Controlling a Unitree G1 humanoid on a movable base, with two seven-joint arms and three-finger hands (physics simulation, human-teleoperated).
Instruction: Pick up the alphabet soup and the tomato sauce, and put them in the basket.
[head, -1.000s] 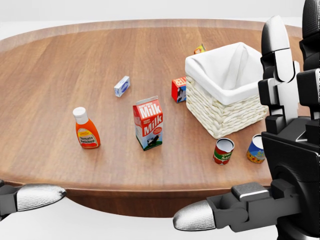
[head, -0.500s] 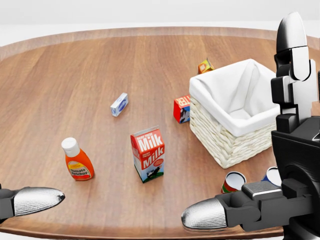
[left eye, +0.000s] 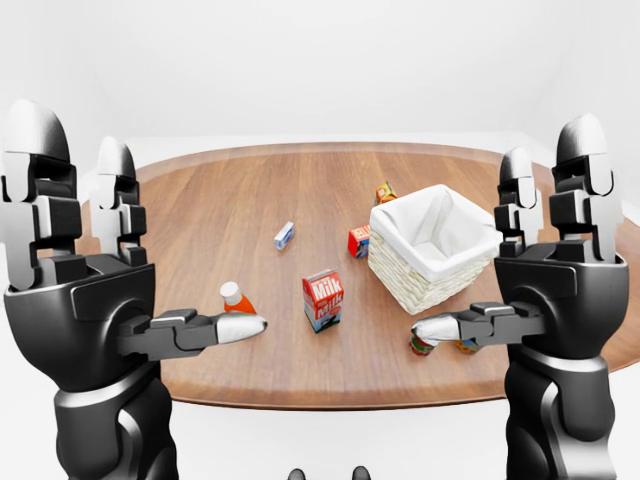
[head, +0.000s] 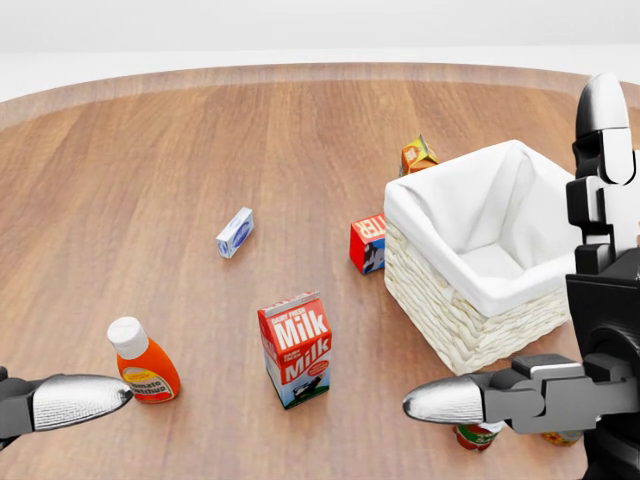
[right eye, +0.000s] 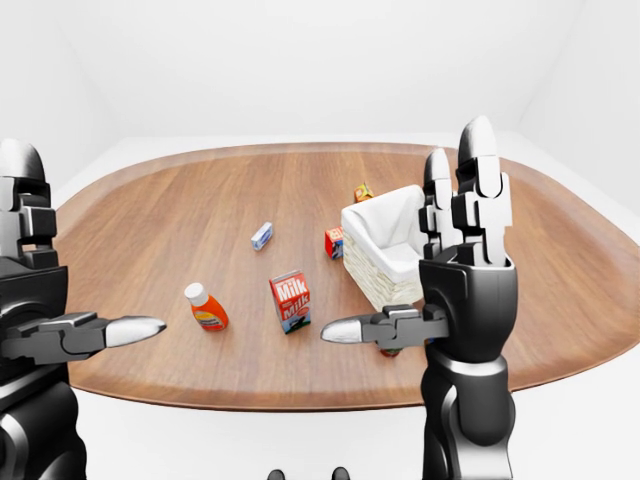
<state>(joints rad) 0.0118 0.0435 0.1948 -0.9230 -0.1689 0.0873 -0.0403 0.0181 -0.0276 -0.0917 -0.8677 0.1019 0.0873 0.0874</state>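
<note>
- Left-eye view: my left hand (left eye: 95, 280) stands raised at the view's left, fingers upright and spread, thumb pointing right, nothing in it. My right hand (left eye: 540, 270) mirrors it at the right, fingers apart and empty.
- Left-eye view: the wooden table (left eye: 220, 220) carries a white-lined wicker basket (left eye: 428, 250) right of centre. Just below the basket, partly behind my right thumb, sit two cans: the tomato sauce (left eye: 421, 345) to the left and the alphabet soup (left eye: 467, 346) to the right, both outside the basket.
- Head view: the milk carton (head: 296, 350) stands upright at centre, a ketchup bottle (head: 143, 361) well to its left, near my left thumb tip. A small blue-white box (head: 235, 232) lies above them.
- Head view: a red box (head: 367, 243) stands just beside the basket's left wall, and an orange box (head: 417, 155) sits near its upper corner. Only slivers of the two cans show at the bottom edge under my right thumb.
- Right-eye view: my right hand fills the middle right, fingers straight up and apart, covering the basket's right side; one can peeks out below the thumb, and I cannot tell which it is.
</note>
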